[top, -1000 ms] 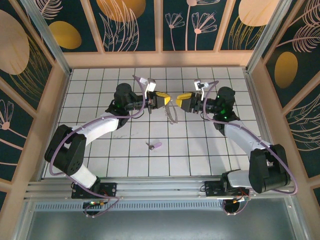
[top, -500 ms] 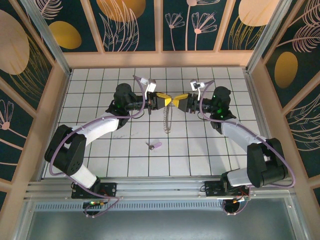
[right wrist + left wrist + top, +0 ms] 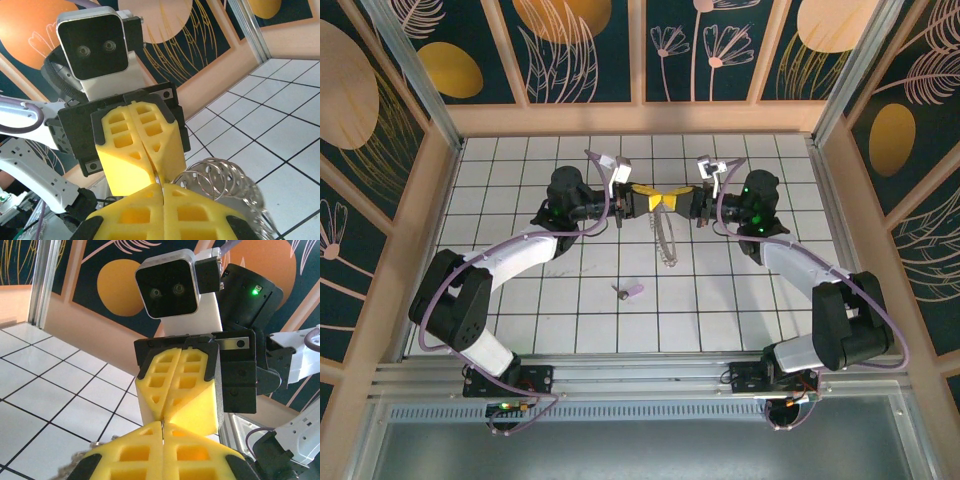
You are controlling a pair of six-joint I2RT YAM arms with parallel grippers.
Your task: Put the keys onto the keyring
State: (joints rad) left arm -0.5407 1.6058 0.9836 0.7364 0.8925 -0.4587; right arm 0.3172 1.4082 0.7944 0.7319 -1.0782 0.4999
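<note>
My left gripper (image 3: pixel 659 200) and right gripper (image 3: pixel 673 199) meet tip to tip above the middle of the tiled floor, both shut. Between the touching yellow fingertips a thin metal loop of the keyring (image 3: pixel 159 179) is pinched. The rest of the keyring (image 3: pixel 668 240), a string of linked silver rings (image 3: pixel 220 175), hangs below the grippers. In the left wrist view my left gripper (image 3: pixel 163 426) faces the right gripper's yellow fingers (image 3: pixel 195 390). The keys (image 3: pixel 633 291) are one small lilac-pink piece lying on the floor, nearer the arm bases and apart from both grippers.
The white tiled floor (image 3: pixel 520 310) is walled by wooden edges (image 3: pixel 640 118) at the back and at both sides. An aluminium rail (image 3: pixel 640 375) runs along the near edge by the arm bases. Purple cables loop along both arms.
My right gripper has moved left to meet the left gripper and has shut on the keyring. The hanging rings have swung slightly. The left arm and the key have stayed put.
</note>
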